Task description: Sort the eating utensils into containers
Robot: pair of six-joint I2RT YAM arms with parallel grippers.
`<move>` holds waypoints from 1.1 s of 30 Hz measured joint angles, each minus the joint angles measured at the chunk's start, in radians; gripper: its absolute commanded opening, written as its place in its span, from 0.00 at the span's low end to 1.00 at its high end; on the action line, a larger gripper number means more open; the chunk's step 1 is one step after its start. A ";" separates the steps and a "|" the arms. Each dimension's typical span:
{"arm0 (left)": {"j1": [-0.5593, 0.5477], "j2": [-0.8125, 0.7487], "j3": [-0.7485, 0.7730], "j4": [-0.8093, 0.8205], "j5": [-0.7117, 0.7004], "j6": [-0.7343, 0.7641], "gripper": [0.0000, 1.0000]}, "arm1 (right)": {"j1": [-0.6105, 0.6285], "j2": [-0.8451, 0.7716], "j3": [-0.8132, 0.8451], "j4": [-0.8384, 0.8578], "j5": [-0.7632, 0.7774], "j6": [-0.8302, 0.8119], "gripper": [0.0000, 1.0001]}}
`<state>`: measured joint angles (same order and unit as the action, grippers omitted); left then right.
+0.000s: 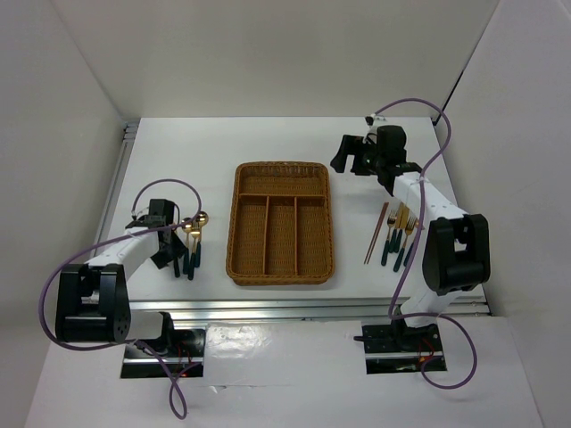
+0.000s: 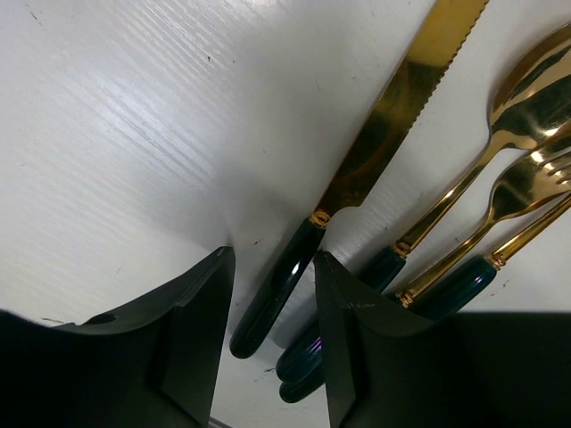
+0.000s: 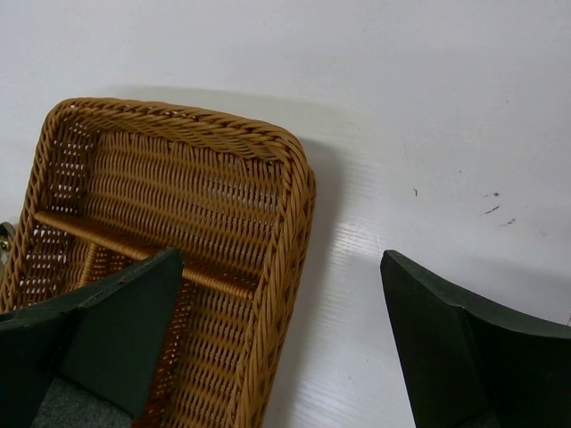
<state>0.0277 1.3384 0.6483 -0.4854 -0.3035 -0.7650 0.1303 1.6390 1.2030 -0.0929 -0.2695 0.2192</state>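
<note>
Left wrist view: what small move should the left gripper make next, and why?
Probably close the left gripper on the knife, at its green handle: the fingers straddle it with a gap showing, and the knife lies flat on the table.

The knife has a mirror-polished gold metal blade and a glossy dark green handle. The tray is rough woven brown wicker. The tabletop is matt white, finely streaked. The left claw has matt black plastic fingers.
</note>
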 measured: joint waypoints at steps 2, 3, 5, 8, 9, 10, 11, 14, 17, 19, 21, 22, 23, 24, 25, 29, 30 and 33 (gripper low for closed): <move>0.000 0.001 0.000 0.007 -0.001 0.000 0.51 | 0.000 0.003 0.000 0.000 0.001 0.000 1.00; 0.000 0.002 0.000 0.009 -0.002 0.000 0.50 | 0.000 0.004 0.000 -0.001 0.001 0.000 1.00; 0.000 0.003 0.000 0.014 -0.003 0.001 0.45 | 0.000 0.005 0.000 -0.001 0.004 0.000 1.00; 0.000 0.014 0.007 0.018 -0.006 0.002 0.41 | 0.000 0.005 0.000 -0.001 0.005 0.000 1.00; 0.000 0.020 0.011 0.021 -0.006 0.001 0.37 | 0.000 0.005 0.000 -0.001 0.005 0.000 1.00; 0.000 0.024 0.014 0.023 -0.006 0.003 0.36 | 0.000 0.005 0.000 -0.001 0.007 0.000 1.00; 0.000 0.028 0.017 0.026 -0.007 0.002 0.34 | 0.000 0.005 0.000 -0.001 0.010 0.000 1.00; 0.000 0.034 0.021 0.029 -0.008 0.003 0.30 | 0.000 0.005 0.000 -0.001 0.016 0.000 1.00; 0.000 0.034 0.021 0.029 -0.009 0.003 0.29 | 0.000 0.005 0.000 -0.001 0.019 0.001 1.00; 0.000 0.033 0.021 0.029 -0.010 0.002 0.26 | 0.000 0.005 0.000 -0.001 0.019 0.004 1.00; 0.000 0.032 0.021 0.029 -0.010 0.002 0.23 | 0.000 0.005 0.000 -0.001 0.020 0.005 1.00; 0.000 0.032 0.021 0.029 -0.010 0.002 0.23 | 0.000 0.005 0.000 -0.001 0.020 0.005 1.00; 0.000 0.032 0.021 0.029 -0.010 0.002 0.21 | 0.000 0.005 0.000 -0.001 0.020 0.006 1.00; 0.000 0.032 0.021 0.029 -0.010 0.002 0.19 | 0.000 0.005 0.000 -0.001 0.021 0.007 1.00; 0.000 0.032 0.021 0.028 -0.010 0.002 0.18 | 0.000 0.005 0.000 -0.001 0.021 0.007 1.00; 0.000 0.017 0.026 0.000 -0.009 0.002 0.18 | 0.000 0.005 0.000 -0.001 0.023 0.008 1.00; 0.000 0.006 0.029 -0.011 -0.009 0.002 0.18 | 0.000 0.005 0.000 -0.001 0.023 0.008 1.00; 0.000 -0.047 0.057 -0.050 -0.008 0.003 0.18 | 0.000 0.005 0.000 -0.001 0.030 0.011 1.00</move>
<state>0.0277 1.2911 0.7052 -0.5354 -0.3111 -0.7624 0.1303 1.6440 1.2030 -0.0937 -0.2398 0.2306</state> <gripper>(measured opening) 0.305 0.999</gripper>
